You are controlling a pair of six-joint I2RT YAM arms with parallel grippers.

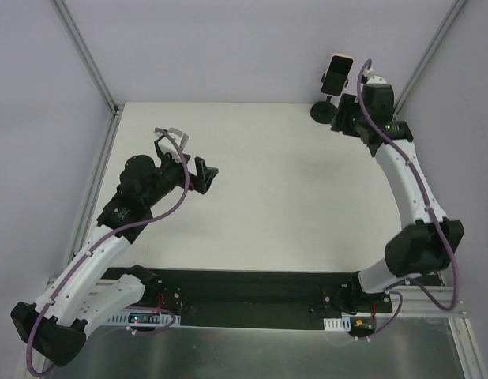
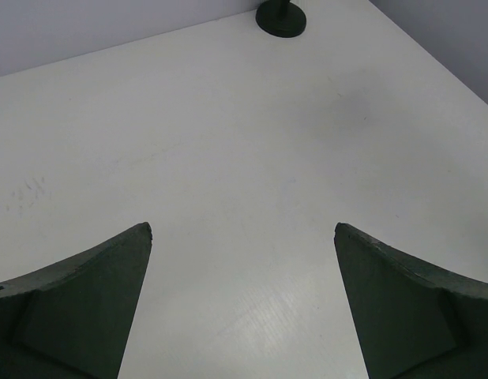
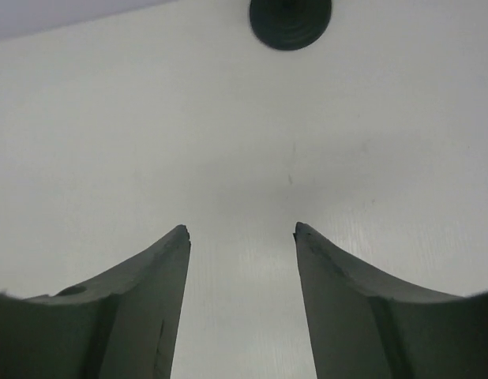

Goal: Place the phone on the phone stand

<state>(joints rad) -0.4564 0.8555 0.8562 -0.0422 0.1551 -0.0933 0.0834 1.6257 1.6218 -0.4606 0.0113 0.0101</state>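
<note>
phone (image 1: 338,71) sat on the phone stand (image 1: 326,110) at the far right of the tabletop (image 1: 283,197). right pincer (image 3: 242,230) hung just beside the stand, spread and empty; left pincer (image 2: 242,229) gaped empty, well apart.

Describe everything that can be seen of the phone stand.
The phone stand is black and looks matte, with a round disc base, a short upright post and a holder on top. It stands upright at the far right corner of the white table, close to the back wall. The phone sits in its holder, dark screen showing. The right end effector is open just short of the base, not touching it.
</note>
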